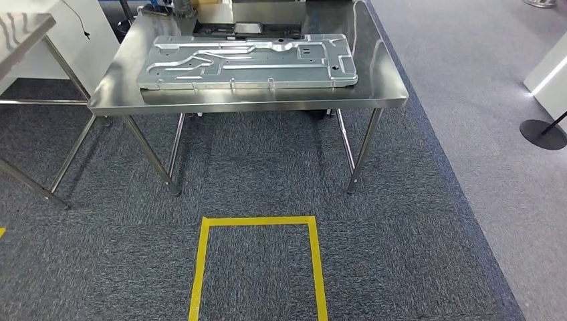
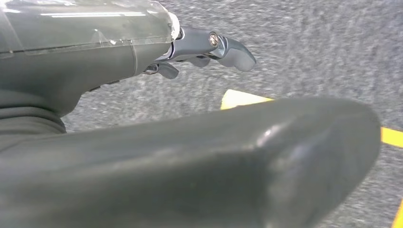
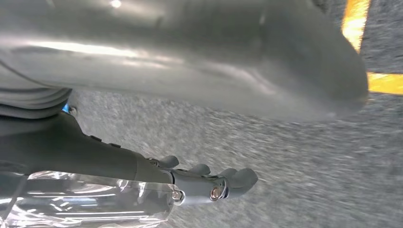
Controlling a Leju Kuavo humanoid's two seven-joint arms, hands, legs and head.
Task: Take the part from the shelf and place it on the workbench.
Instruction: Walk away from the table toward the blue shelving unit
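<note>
- Lying flat on the steel workbench (image 1: 384,93) at 12 o'clock in the head view: the part (image 1: 247,61), a wide grey stamped metal panel; long front edge close to the bench's front rim, right end short of the right rim, a bare strip of steel left there; left end near the left rim.
- Behind the panel, toward the far edge of the bench: dark equipment (image 1: 247,28), touching or apart cannot be told.
- At 10 o'clock: corner of a second steel table (image 1: 20,33), set apart from the bench by a gap of carpet; thin legs slanting down to the floor.
- At 6 o'clock: yellow tape outline (image 1: 257,221) on the grey carpet (image 1: 414,254), open toward the bottom edge; narrow strip of carpet between the outline and the bench legs.
- At 3 o'clock: paler floor beyond the carpet's edge; a round black stand base (image 1: 543,134) well apart from the bench.
- Seen from the left wrist: left hand (image 2: 209,50) over carpet and yellow tape (image 2: 242,99), holding nothing, fingers stretched out with tips bent, thick thumb in the foreground.
- Seen from the right wrist: right hand (image 3: 209,183) likewise empty, fingers extended with curled tips, over carpet with tape (image 3: 354,23) at the corner; image blurred.
</note>
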